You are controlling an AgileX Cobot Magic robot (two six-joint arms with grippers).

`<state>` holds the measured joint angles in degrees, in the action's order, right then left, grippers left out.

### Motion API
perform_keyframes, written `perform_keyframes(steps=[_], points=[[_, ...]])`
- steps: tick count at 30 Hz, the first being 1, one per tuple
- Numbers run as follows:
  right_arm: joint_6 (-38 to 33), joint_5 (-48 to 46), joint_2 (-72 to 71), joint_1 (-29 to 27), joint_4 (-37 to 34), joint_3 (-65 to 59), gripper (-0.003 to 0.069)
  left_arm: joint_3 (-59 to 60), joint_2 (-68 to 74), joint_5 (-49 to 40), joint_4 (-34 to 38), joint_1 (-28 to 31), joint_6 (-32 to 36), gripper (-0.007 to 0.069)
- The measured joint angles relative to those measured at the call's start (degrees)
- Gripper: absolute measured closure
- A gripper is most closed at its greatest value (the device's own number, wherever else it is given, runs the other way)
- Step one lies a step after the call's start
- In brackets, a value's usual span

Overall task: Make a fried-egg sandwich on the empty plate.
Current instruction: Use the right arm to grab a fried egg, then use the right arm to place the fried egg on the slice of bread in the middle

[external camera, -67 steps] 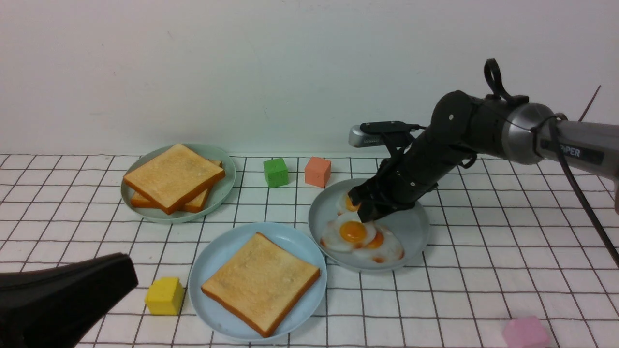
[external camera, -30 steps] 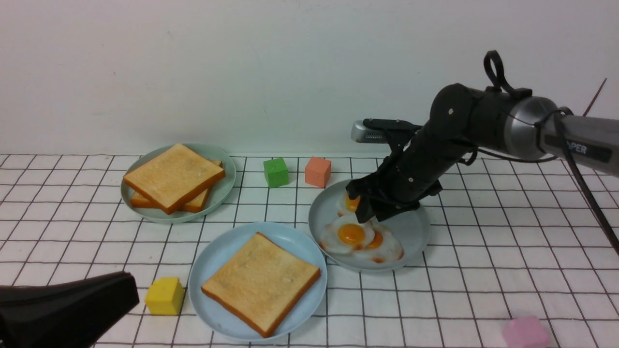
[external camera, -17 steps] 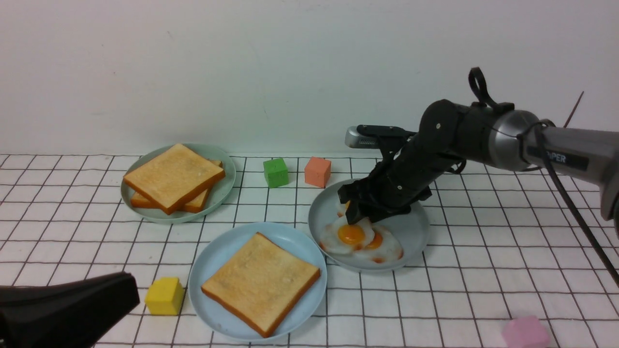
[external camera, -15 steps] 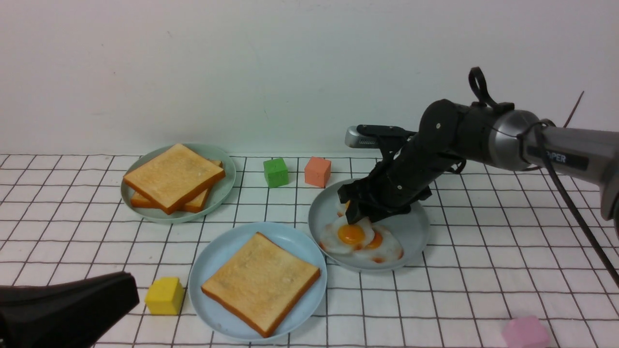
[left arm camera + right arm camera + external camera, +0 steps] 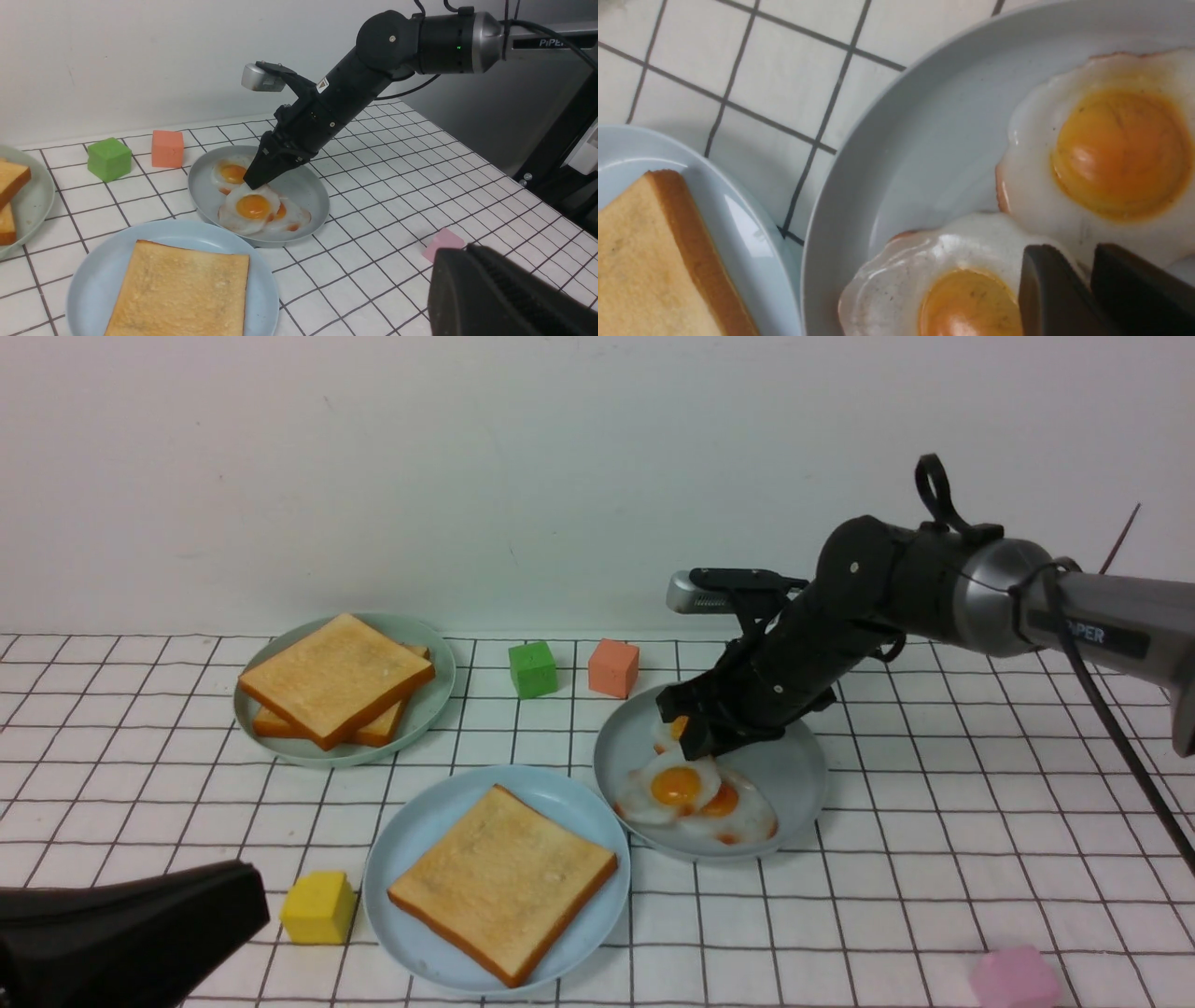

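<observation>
The light blue plate (image 5: 417,833) sits on the white grid cloth (image 5: 934,803) and holds one square toast slice (image 5: 504,882). The slice lies flat and turned corner-on, golden on top with a darker orange crust. Nothing is on top of it, so the sandwich is just this bottom slice.

Just beside the blue plate, to its right and a little behind, is the grey plate (image 5: 792,773), which holds three fried eggs. The top egg (image 5: 674,787) is white with a glossy orange yolk and overlaps a second egg (image 5: 750,815) on the side away from the blue plate. The third egg (image 5: 229,173) lies toward the back of the grey plate, partly hidden in the front view.

The right gripper (image 5: 693,747) reaches down into the grey plate. Its two dark fingers (image 5: 1055,291) are closing on the white back rim of the top egg.

Behind the blue plate and to its left, a pale green plate (image 5: 435,683) carries two more toast slices. The upper one (image 5: 336,677) is skewed over the lower one (image 5: 385,728).

A green cube (image 5: 532,668) and a salmon cube (image 5: 613,666) stand side by side behind the blue plate. A yellow cube (image 5: 318,907) stands just left of it, and a pink block (image 5: 1016,978) lies well apart to its right.

The left gripper (image 5: 224,896) shows only as a black shape left of the yellow cube. Its fingers are together.
</observation>
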<state>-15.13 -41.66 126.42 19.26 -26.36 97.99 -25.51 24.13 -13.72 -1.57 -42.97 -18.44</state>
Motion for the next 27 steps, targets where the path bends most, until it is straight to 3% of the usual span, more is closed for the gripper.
perform_keyframes(steps=[11,18,21,24,25,27], points=[[-0.66,-10.23,-8.01,-1.57,-0.21,-0.09,0.0580,0.00,0.00,-1.85,-1.79,0.00,0.00,0.0603],[-4.92,-17.64,-15.92,-1.31,-11.77,-0.45,0.0582,0.00,0.00,-6.13,-8.00,0.00,-1.48,0.0603],[-7.95,-18.22,-16.67,-0.13,-17.96,-2.15,0.0582,0.00,0.00,-6.22,-13.09,0.00,-6.01,0.0603],[-12.74,-15.59,-16.06,3.35,-25.33,-7.00,0.0582,0.00,0.00,-7.32,-23.35,0.00,-18.14,0.0603],[-12.74,-15.34,-15.98,3.35,-25.77,-7.00,0.0582,0.00,0.00,-7.32,-23.97,0.00,-18.91,0.0603],[-15.78,-11.61,-14.20,5.58,-30.61,-9.25,0.0582,0.00,0.00,-9.31,-32.15,0.00,-28.79,0.0603]])
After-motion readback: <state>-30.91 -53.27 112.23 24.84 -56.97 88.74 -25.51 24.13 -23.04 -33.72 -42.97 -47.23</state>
